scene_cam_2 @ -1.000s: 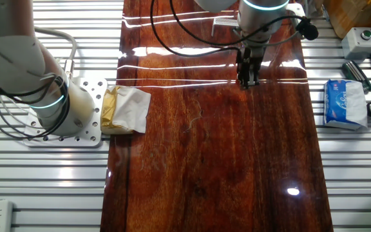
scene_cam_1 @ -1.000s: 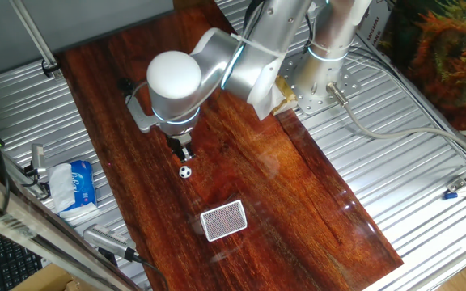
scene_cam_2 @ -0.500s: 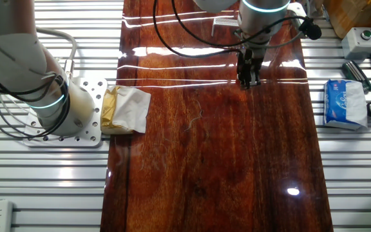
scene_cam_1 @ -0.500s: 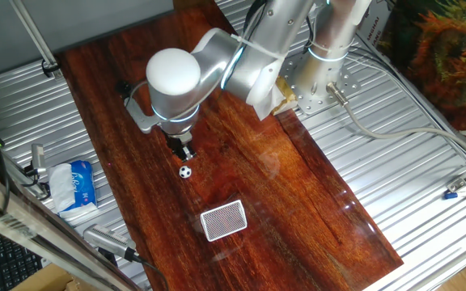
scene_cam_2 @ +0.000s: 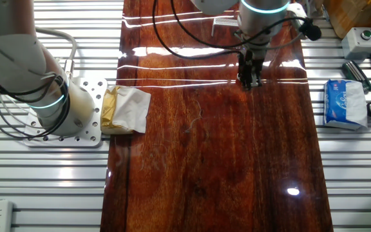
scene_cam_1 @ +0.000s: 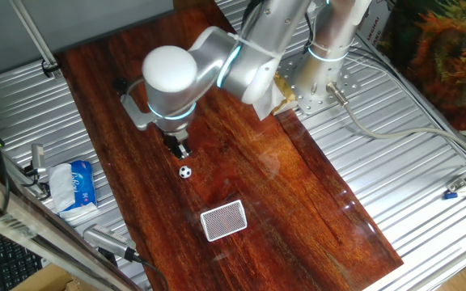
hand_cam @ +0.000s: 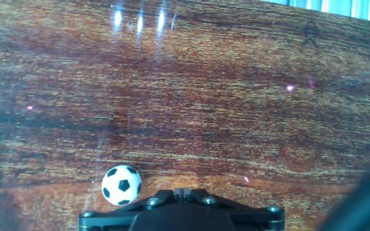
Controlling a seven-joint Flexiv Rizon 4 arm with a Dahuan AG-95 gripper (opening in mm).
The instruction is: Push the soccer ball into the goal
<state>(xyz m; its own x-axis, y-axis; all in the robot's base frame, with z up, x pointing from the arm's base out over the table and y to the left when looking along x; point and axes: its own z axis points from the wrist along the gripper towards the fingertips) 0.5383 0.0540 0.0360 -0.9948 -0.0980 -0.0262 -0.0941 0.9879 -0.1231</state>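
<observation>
The soccer ball (scene_cam_1: 184, 171) is a tiny white ball with black patches, lying on the dark wooden board. In the hand view the soccer ball (hand_cam: 121, 185) sits just left of my fingertips. My gripper (scene_cam_1: 182, 151) is shut and empty, its tips low over the board just behind the ball and apart from it. It also shows in the hand view (hand_cam: 184, 192) and in the other fixed view (scene_cam_2: 248, 82), where it hides the ball. The goal (scene_cam_1: 223, 220), a white frame with grey mesh, lies beyond the ball; in the other fixed view the goal (scene_cam_2: 225, 21) is small at the board's far end.
A blue-and-white tissue packet (scene_cam_1: 75, 184) lies on the metal slats left of the board (scene_cam_1: 298, 186). The arm's base (scene_cam_1: 318, 77) stands at the board's right edge, with a crumpled cloth (scene_cam_2: 126, 109) beside it. Grey devices (scene_cam_2: 359, 42) sit off the board.
My gripper has barely moved. The ball and the goal have not moved.
</observation>
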